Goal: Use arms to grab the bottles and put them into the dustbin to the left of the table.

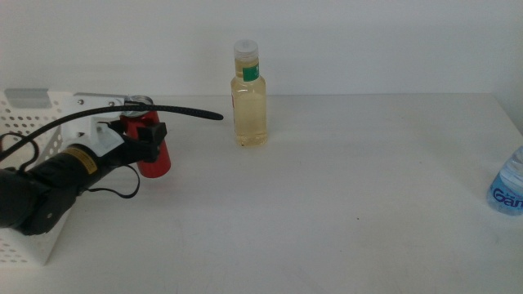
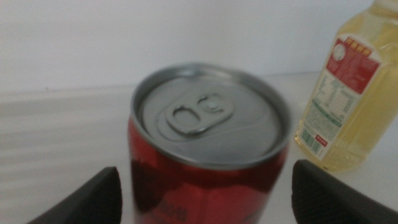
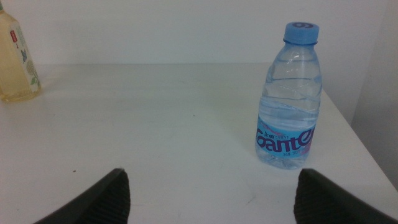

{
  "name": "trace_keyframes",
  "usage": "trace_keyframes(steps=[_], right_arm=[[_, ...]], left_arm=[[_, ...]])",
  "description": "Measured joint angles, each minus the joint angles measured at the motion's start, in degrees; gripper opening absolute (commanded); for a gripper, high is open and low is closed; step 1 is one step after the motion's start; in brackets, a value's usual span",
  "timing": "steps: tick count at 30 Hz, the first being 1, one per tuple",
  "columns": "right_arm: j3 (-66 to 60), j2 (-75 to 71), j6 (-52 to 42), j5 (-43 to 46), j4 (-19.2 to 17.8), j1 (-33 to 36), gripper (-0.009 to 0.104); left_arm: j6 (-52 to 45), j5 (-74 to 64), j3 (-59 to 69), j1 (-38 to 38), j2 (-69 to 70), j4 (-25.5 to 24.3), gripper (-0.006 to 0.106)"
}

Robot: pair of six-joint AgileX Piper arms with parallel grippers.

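Bottles and a can stand upright on the white table (image 1: pixel 368 212). The red can (image 1: pixel 155 160) is at the left, just beside the bin (image 1: pixel 33 114), its silver top and pull tab unopened in the left wrist view. The left gripper (image 1: pixel 145 135) reaches it from the left, over the bin's near corner, jaws spread with one on each side of the can; whether they touch it I cannot tell. The can's base looks to rest on the table. A black cable (image 1: pixel 163 108) arcs over the arm.

The yellow bottle (image 1: pixel 248 96) stands near the table's far edge, right of the can and apart from it, almost full of yellowish liquid, capped, with a green neck band. The water bottle (image 3: pixel 289 99) is well apart at the right edge, capped, blue-labelled, its contents clear. The right gripper (image 3: pixel 208 199) waits before it, jaws wide apart, holding nothing.

The bin's inside is hidden by the arm.
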State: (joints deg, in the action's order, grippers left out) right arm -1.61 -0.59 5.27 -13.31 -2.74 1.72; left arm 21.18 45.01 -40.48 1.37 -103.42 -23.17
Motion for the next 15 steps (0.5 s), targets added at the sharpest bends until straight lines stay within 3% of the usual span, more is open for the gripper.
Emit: trace_keyframes(steps=[15], right_arm=[[0.0,0.0,0.0,0.0,0.0,0.0,0.075]], left_arm=[[-0.5,15.4,-2.4,0.0,-11.7,1.7,0.089]])
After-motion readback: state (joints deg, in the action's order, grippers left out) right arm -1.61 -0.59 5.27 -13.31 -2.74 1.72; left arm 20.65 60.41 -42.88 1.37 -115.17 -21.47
